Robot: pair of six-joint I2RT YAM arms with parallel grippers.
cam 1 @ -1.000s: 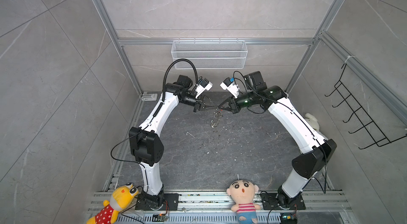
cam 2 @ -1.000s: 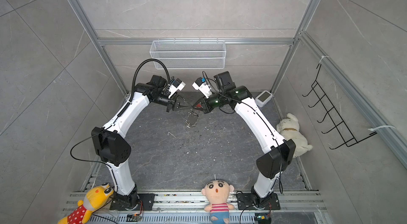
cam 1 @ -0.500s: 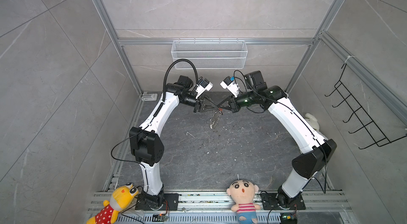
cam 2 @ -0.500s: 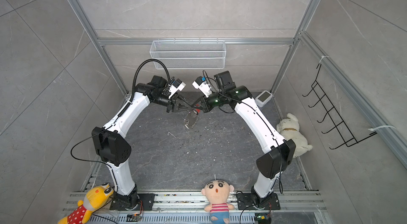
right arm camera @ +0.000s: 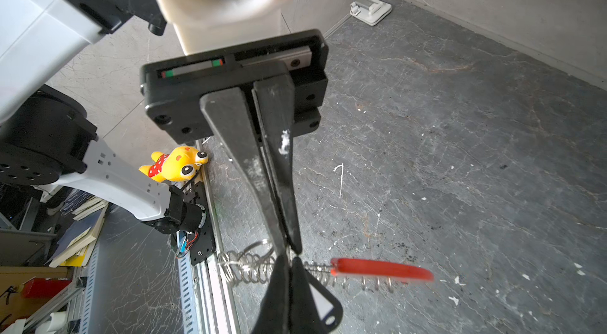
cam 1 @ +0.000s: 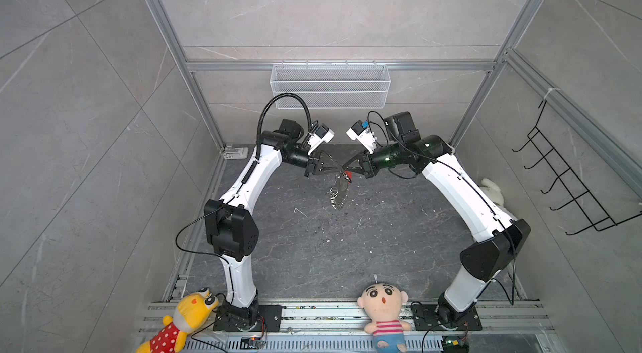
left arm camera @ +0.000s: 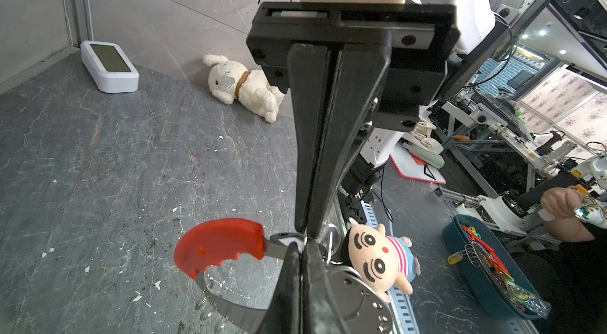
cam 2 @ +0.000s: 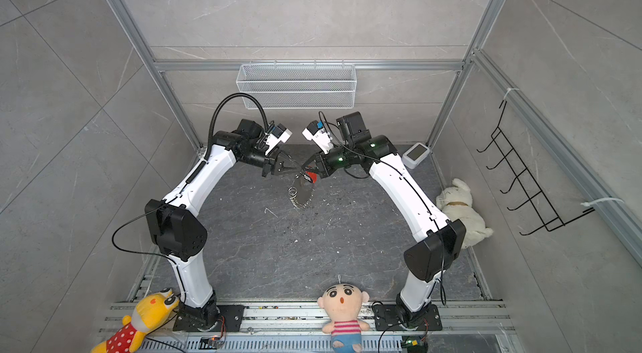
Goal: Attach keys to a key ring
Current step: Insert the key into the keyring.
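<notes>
Two arms reach inward and meet fingertip to fingertip over the dark stone desk (cam 1: 312, 247), toward its far side.

Left gripper (cam 1: 339, 170): jaws fully closed, tips pressed against the other gripper's tips. What they nip is the key ring.

Right gripper (cam 1: 346, 170): jaws closed as well, pinching the wire edge of the key ring (cam 1: 338, 193).

The ring hangs below the meeting point, off the desk surface. In the left wrist view the red strip (left arm camera: 218, 247) juts to one side of the tips. The grey band (left arm camera: 230, 307) curves away beneath it, with small silver rings (left arm camera: 210, 313) strung along its edge.

Key fob (left arm camera: 284, 241): black with a pale centre, just beside the red strip's end. In the right wrist view it sits against the right gripper's fingers (right arm camera: 279, 296). Threaded on or merely touching, cannot tell.

On the front rail: yellow plush (cam 1: 184, 320) and striped-shirt doll (cam 1: 382, 313). A white plush dog (cam 2: 458, 209) lies by the wall beside the right arm.
</notes>
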